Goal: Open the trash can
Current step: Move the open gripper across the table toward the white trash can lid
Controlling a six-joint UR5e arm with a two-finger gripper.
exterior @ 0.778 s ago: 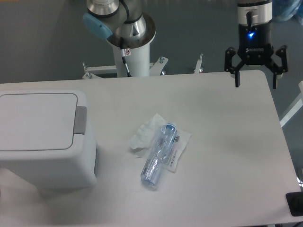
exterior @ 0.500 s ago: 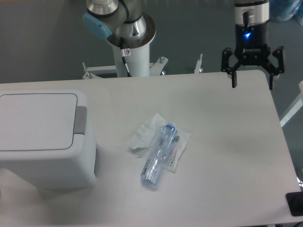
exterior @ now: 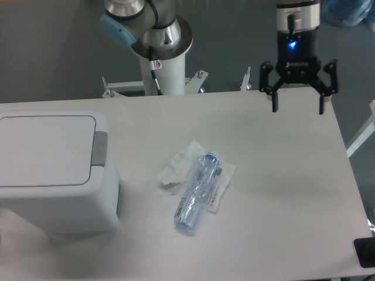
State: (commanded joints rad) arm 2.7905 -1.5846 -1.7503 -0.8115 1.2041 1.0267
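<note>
The trash can [exterior: 53, 170] is a large boxy white bin at the left of the table. Its flat lid [exterior: 44, 149] is closed and a grey push tab [exterior: 101, 148] sits on its right edge. My gripper [exterior: 297, 108] hangs open and empty above the table's far right edge, fingers pointing down, a blue light lit on its body. It is far to the right of the trash can.
A clear plastic bottle [exterior: 196, 192] lies on crumpled white wrappers [exterior: 181, 167] at the table's middle. The arm's white base column [exterior: 161, 58] stands behind the far edge. A dark object [exterior: 366, 252] sits at the near right corner.
The gripper has moved left along the table's far edge and slightly up, staying open. The trash can and bottle have not moved.
</note>
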